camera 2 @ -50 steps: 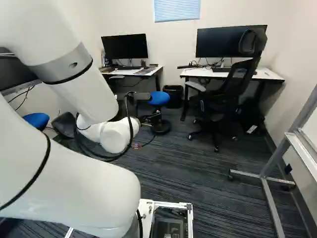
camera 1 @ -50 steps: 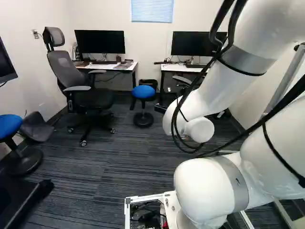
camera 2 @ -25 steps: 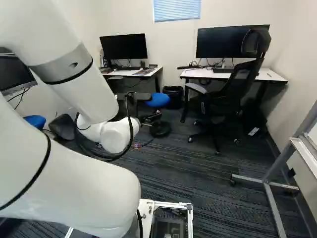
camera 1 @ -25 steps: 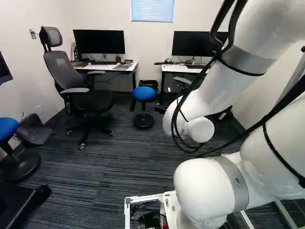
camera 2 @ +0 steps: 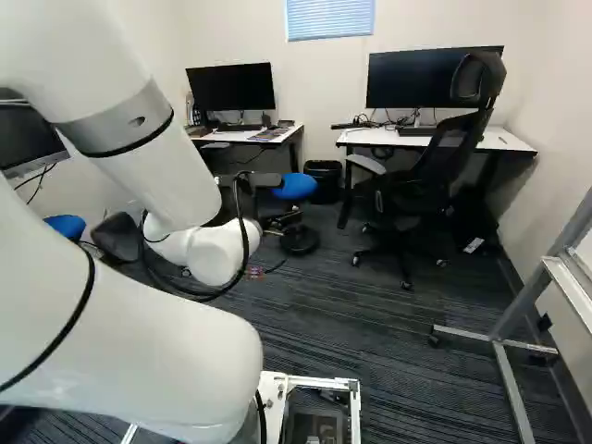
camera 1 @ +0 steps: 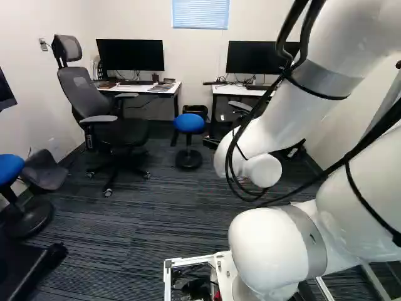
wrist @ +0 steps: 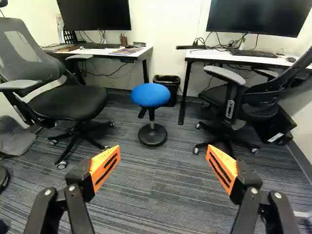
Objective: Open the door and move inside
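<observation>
On your left, a wide black monitor [camera 1: 130, 54] stands toward the white rectangular tabletop's [camera 1: 173, 90] back edge. You have a high-backed grey mesh chair [camera 1: 83, 94] before its left end, a round blue-seated stool [camera 1: 189, 122] near its right front corner.

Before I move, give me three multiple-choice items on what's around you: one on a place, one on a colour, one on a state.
1. Where is the waste bin?
A) on the windowsill
B) between the two desks
C) on an office chair

2. What colour is the seat of the stool ahead of the gripper?
A) red
B) yellow
C) blue

3. How does the gripper stand?
A) open, holding nothing
B) shut, empty
C) shut on a handle

1: B, it stands on the floor in the gap between the desks.
2: C, the wrist view shows a plain blue seat.
3: A, the fingers are wide apart with nothing gripped.
</observation>
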### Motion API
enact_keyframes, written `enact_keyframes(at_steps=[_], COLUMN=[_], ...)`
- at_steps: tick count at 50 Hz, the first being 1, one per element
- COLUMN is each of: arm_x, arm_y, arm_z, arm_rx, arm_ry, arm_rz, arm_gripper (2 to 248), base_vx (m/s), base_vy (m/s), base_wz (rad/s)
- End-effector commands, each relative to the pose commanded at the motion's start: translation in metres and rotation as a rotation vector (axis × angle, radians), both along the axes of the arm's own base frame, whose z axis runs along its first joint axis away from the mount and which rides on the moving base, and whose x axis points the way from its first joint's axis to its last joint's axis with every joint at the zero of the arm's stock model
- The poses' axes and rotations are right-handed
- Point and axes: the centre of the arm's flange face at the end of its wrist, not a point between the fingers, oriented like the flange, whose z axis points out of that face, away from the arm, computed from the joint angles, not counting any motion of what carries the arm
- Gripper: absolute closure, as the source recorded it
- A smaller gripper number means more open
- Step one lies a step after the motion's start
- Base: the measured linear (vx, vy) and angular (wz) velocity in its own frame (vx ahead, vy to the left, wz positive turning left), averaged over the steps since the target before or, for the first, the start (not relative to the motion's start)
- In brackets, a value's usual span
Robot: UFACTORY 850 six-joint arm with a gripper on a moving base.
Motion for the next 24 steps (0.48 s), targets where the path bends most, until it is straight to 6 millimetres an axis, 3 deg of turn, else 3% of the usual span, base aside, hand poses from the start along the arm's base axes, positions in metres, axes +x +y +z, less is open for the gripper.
enact_keyframes(at_steps=[24], arm_x=[0.0], arm_y=[0.0], arm_z=[0.0], arm_rx=[0.0], arm_ry=[0.0], arm_rz=[0.0], arm_gripper=[3], base_vx=[0.0], base_vy=[0.0], base_wz=[0.0])
